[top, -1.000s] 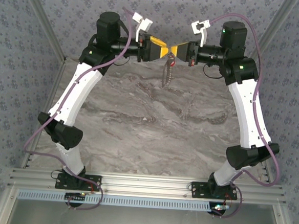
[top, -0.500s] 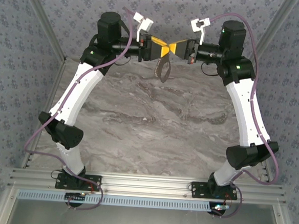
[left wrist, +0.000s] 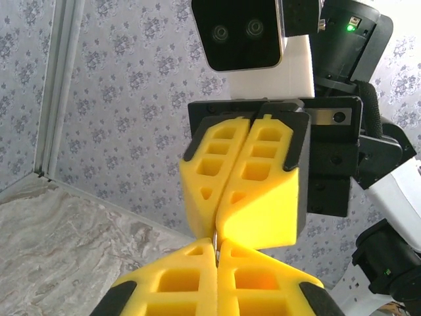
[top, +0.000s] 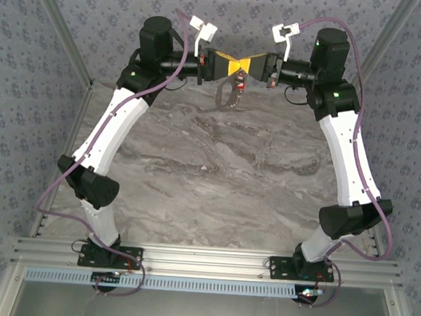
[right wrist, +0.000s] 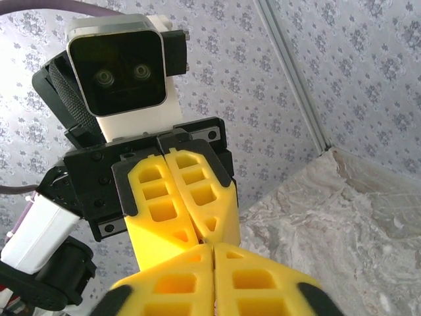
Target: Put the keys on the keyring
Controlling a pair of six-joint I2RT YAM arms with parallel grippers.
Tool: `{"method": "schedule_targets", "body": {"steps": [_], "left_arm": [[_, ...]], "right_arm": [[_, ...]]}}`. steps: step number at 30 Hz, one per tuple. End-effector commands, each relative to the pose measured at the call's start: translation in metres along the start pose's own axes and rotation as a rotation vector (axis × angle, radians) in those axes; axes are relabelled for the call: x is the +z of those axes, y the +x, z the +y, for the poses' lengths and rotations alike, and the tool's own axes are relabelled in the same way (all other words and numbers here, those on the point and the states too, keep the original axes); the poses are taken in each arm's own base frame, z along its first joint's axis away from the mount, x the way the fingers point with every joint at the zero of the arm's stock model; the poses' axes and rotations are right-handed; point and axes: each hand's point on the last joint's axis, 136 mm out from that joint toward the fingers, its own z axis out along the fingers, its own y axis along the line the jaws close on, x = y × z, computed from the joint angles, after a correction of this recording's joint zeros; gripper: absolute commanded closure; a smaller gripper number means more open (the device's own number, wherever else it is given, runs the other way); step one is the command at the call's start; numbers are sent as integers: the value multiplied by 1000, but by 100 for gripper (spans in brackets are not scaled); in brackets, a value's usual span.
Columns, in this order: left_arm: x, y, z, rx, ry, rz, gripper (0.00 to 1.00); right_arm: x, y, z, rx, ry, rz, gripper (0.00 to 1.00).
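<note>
High above the far end of the table my left gripper [top: 234, 64] and right gripper [top: 244, 65] meet tip to tip. The keyring [top: 227, 94], a thin grey loop, hangs slanted under the joined yellow tips. A tiny red key [top: 239, 79] sits on it just below the fingers. In the left wrist view my left gripper [left wrist: 216, 246] is shut on a sliver of the ring's wire [left wrist: 215, 241], which runs up into the tips of the right gripper [left wrist: 218, 228]. In the right wrist view the right gripper [right wrist: 213, 250] stands together but for a hairline slit.
The marble tabletop [top: 217, 173] lies well below the grippers. Patterned walls close it in at the back and both sides, with a metal frame rail [top: 203, 259] at the near edge by the arm bases.
My left gripper has closed onto the ring wire. The hanging loop has swung up and to the left, and both wrists have stayed at about the same height.
</note>
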Motion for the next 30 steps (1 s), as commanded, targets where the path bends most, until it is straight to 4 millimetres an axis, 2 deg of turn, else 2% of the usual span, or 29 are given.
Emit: {"method": "schedule_targets", "body": {"steps": [1,3,5,9,14,21,30], "left_arm": [[0,-15,-22,76,64,-31,100],[0,-17,-23,77,67,-37,100],[-1,-20,-25,81,73,-44,100],[-3,-24,-30,89,84,-53,100],[-3,-29,-34,90,97,-57,100],[-4,-35,-39,98,106,-67,100],[-3,-39,-42,97,121,-73,100]], "right_arm": [[-16,-18,7,-1,-8,-81,66],[-31,-29,3,21,-7,-150,61],[-40,-32,-2,53,-14,-187,60],[-43,-26,-5,75,-19,-197,57],[-40,-15,-4,91,-39,-178,54],[-25,2,7,107,-88,-131,51],[-10,10,20,105,-133,-100,47]]}}
